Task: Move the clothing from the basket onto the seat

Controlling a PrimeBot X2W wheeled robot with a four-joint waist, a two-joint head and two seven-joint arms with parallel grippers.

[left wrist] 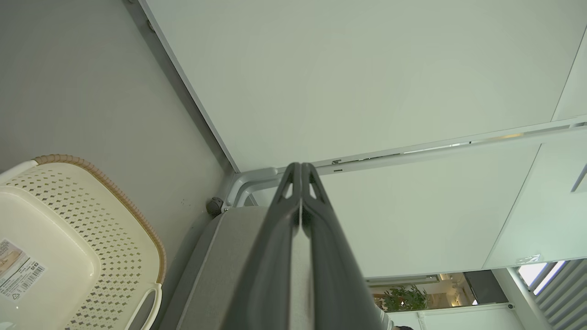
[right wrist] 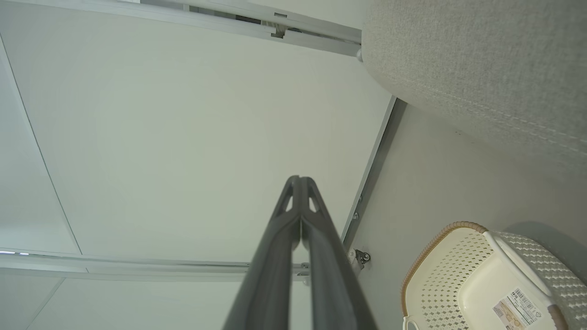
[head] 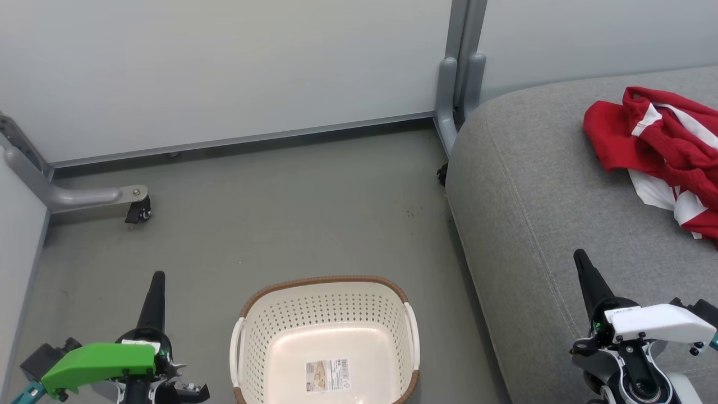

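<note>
One basket [head: 314, 320], perhaps two garments [head: 659, 137]

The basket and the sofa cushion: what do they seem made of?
The basket looks like glossy moulded cream plastic with punched holes; its brown rim seems woven-look trim, perhaps plastic too. The sofa cushion looks like matte grey woven upholstery fabric with stitched seams.

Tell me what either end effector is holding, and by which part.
Nothing: the left end effector and right end effector are both shut and empty.
</note>
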